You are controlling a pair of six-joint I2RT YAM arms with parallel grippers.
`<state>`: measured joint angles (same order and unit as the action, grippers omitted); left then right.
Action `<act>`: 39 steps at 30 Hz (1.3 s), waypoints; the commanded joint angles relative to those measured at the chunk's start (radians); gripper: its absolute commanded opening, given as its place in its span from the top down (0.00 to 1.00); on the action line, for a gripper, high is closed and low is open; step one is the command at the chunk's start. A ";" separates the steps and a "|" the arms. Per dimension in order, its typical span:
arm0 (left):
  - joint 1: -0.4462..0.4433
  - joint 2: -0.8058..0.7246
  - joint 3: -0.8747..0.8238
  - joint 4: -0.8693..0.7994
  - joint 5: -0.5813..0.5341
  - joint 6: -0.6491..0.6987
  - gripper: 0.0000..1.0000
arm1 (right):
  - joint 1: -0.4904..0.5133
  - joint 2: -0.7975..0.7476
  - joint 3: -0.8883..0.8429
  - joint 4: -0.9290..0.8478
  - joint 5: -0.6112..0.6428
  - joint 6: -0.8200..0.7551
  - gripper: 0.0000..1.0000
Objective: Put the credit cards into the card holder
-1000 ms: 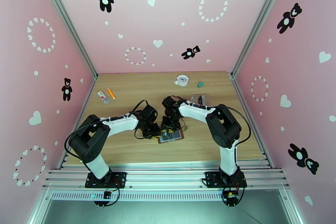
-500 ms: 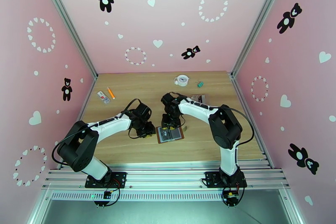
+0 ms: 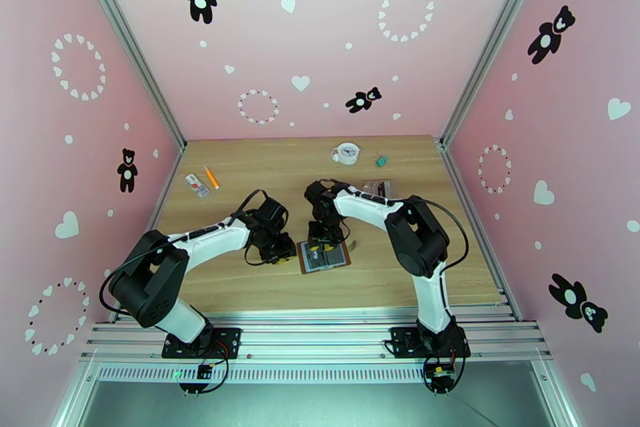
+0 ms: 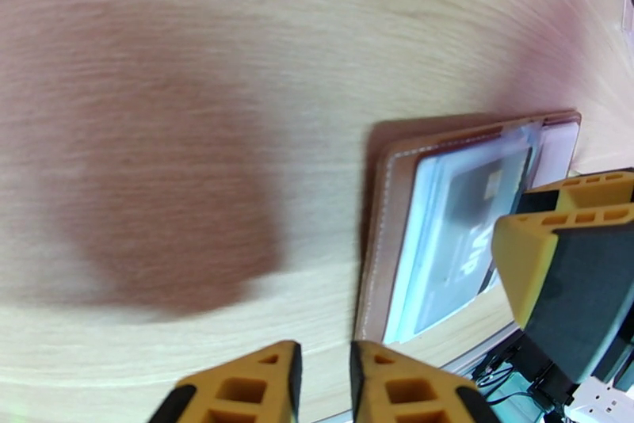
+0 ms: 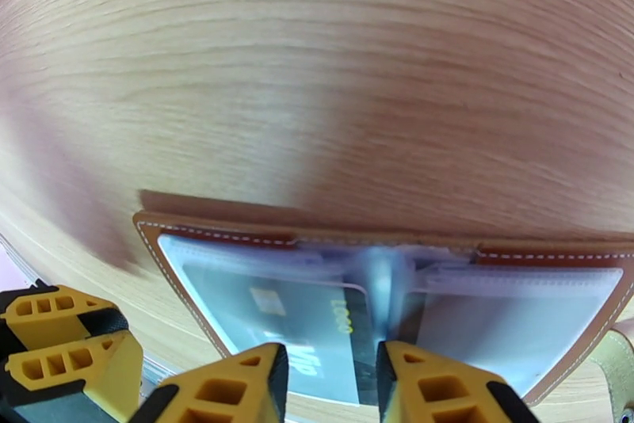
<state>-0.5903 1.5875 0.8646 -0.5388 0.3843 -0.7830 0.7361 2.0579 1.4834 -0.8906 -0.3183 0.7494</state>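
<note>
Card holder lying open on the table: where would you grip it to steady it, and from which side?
Probably the stitched leather border of the card holder, on the short edge facing the left gripper, coming in low from the left. It lies open and flat, that border is bare, and the clear sleeves in the middle sit under the right gripper.

Bright, even overhead light; soft shadows on the table (image 4: 158,203); the card holder (image 5: 380,298) plastic looks hazy; wrist views blur and bow at edges.

At the worktop's (image 3: 264,165) far edge, white round dial (image 3: 346,153) and green scrap (image 3: 382,159); by the left edge, orange pen (image 3: 211,177), white packet (image 3: 197,185).
</note>
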 commanded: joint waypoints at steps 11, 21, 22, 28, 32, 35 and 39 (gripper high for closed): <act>0.007 0.006 -0.011 0.014 -0.001 -0.002 0.76 | 0.017 0.037 -0.009 0.011 -0.044 0.048 0.63; 0.009 -0.015 -0.018 0.018 -0.001 -0.002 0.76 | 0.023 0.032 -0.002 0.067 -0.105 0.122 0.65; 0.009 -0.018 -0.018 0.019 -0.002 -0.004 0.76 | 0.024 0.032 0.002 0.070 -0.106 0.127 0.65; 0.014 -0.066 -0.041 0.052 0.034 -0.033 0.77 | 0.023 0.019 0.066 0.051 -0.053 0.136 0.65; 0.018 -0.109 -0.078 0.076 0.062 -0.050 0.77 | 0.023 0.013 0.117 0.014 -0.008 0.108 0.65; 0.020 -0.134 -0.093 0.085 0.071 -0.073 0.77 | 0.024 -0.001 0.118 -0.025 -0.003 0.077 0.70; 0.020 -0.153 -0.119 0.137 0.063 -0.132 0.76 | 0.022 -0.003 0.094 -0.056 -0.012 0.012 0.81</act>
<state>-0.5781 1.4548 0.7670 -0.4534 0.4335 -0.8600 0.7528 2.0670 1.5871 -0.8787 -0.3443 0.8181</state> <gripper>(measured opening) 0.234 0.208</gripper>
